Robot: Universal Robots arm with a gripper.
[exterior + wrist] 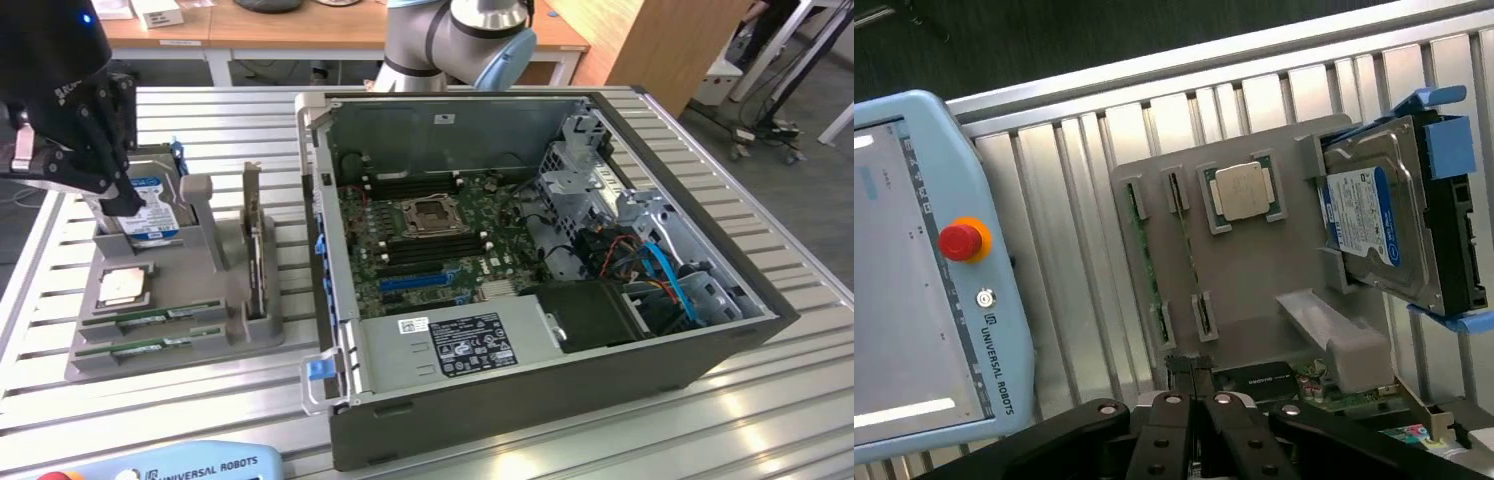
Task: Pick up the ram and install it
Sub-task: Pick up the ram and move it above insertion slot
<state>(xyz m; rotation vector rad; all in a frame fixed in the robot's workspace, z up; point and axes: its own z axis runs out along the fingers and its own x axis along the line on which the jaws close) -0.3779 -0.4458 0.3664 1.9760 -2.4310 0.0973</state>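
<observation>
Pendant [174, 465]: lying nearest on the slatted desk [747, 420], its red stop button facing up in the wrist view. Tray [167, 366]: sitting just beyond the pendant, at the exterior view's left of the case, and carrying the loose parts. Ram [150, 347]: two thin green sticks are standing on edge in the tray's front slots, side by side and untouched; in the wrist view the ram [1151, 262] is showing as a narrow green edge between end clips. Handling, as a judgement: each stick is likely light and stiff but thin and brittle, with chips and contacts best left unpinched, so it is asking for a hold across its flat faces near the middle of the upper edge and a straight lift. Processor [123, 286]: lying flat behind the ram. Card [252, 240]: standing upright along the tray's side nearest the case. Hard drive [147, 215]: leaning in its blue bracket at the tray's far end. Tool [120, 200]: hovering over the hard drive, well apart from the ram; in the wrist view the tool [1192, 378] is pressed together and gripping nothing. Case [534, 390]: lying open with its board [427, 225] facing up. Arm [461, 30]: rising behind the case.
</observation>
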